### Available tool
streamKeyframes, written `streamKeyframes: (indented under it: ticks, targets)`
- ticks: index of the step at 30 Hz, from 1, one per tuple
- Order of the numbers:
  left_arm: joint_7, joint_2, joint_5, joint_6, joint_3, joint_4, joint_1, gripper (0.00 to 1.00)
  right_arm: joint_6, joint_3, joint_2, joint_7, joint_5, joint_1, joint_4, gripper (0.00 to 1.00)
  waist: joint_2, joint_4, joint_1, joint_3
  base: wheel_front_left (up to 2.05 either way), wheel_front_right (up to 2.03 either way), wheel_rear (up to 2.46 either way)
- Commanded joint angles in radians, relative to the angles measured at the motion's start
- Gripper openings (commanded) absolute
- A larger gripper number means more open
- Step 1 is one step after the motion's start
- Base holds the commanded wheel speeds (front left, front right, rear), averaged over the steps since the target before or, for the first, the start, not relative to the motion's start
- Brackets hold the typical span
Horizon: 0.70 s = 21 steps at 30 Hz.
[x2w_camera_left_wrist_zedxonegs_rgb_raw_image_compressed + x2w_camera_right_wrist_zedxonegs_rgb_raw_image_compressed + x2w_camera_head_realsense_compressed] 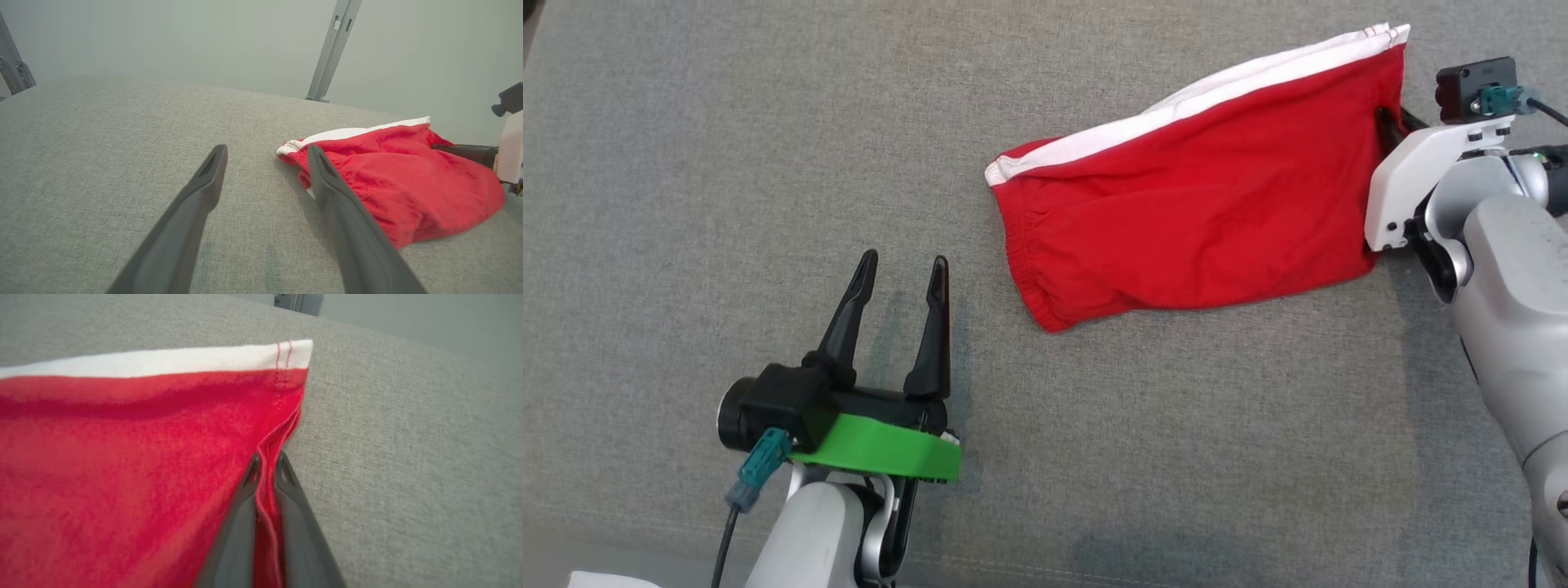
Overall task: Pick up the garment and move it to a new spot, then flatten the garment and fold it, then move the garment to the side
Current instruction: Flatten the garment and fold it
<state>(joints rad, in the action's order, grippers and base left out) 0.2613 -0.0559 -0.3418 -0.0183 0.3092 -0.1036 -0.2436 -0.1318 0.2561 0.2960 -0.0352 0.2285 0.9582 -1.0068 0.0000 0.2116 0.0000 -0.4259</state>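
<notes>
My work surface: grey woven fabric surface [768,122], wide, weave even, faint darker patches here and there. Seam line [1013,563] runs along near edge. Light soft, diffuse; shadows weak. Past far edge I see plain pale grey-green wall [163,36]. Grey metal post [333,49] rises slantwise behind far edge. Second metal frame piece [14,69] at far left corner.

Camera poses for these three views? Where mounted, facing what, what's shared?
Head: on the head, looking down on the grey surface and red garment; left gripper lower left, right arm at right.
Left wrist: on that wrist, along its own open fingers, low across the surface toward the garment.
Right wrist: on that wrist, along the right gripper, shut on the garment's hem.
Shared: all three show the garment.
</notes>
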Motion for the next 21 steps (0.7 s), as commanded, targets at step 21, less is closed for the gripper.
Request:
streamKeyframes:
  ticks: [21]
  targets:
    - [0.004, 0.004, 0.072, -0.056, -0.106, -0.016, 0.242, 1.00, 0.002, -0.047, 0.000, 0.111, 0.255, -0.362, 0.110, 0.00, 0.0000, -0.170, 0.0000, 0.283, 0.00, 0.00, 0.00]
